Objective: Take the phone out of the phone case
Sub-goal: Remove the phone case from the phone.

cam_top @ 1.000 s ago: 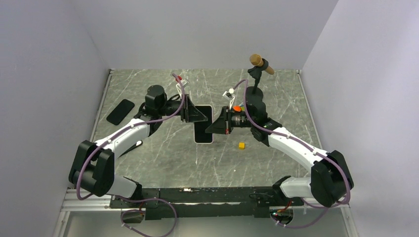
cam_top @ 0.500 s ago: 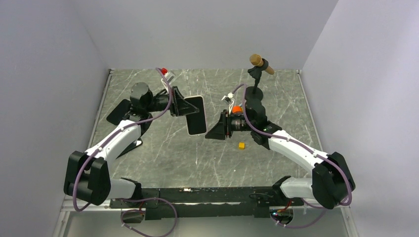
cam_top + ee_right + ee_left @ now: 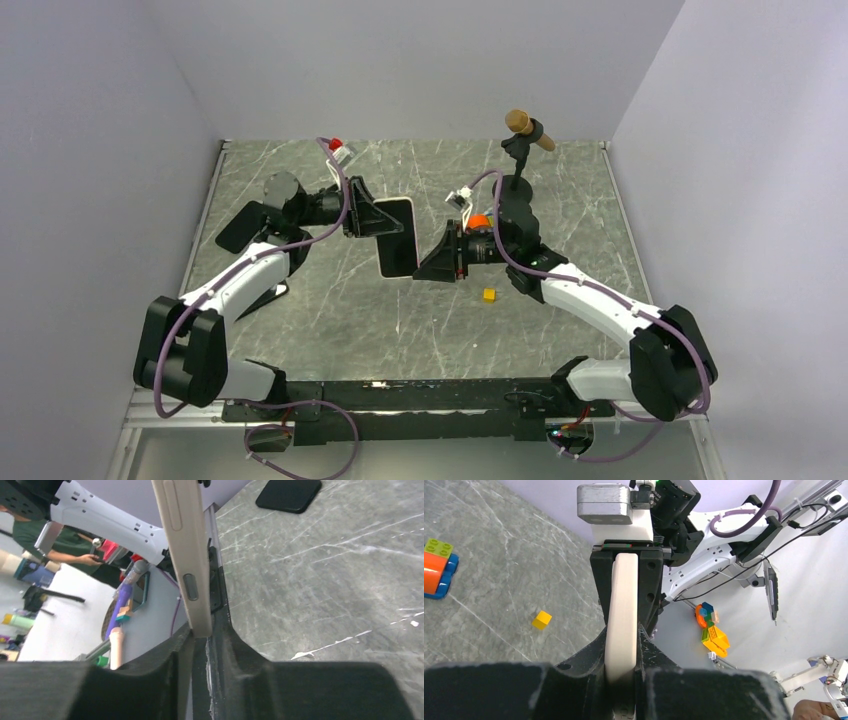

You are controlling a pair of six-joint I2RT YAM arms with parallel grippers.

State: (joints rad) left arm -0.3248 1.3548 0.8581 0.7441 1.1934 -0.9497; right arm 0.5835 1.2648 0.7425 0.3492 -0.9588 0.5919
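The phone, dark screen showing, sits in a cream phone case that hangs tilted above the middle of the table. My left gripper is shut on the case's upper left part. In the left wrist view the case runs edge-on between its fingers. My right gripper is at the case's lower right end. In the right wrist view the case edge with its buttons ends between its jaws, which flank it closely. Whether they press on it does not show.
A flat black slab lies at the table's left edge, also seen from the right wrist. A yellow cube lies by the right arm. An orange and blue toy and a microphone stand are farther back.
The left gripper raised the already held-up cased phone a little and turned it slightly. The right gripper let go, opened, and its jaws have come in around the case's lower end.
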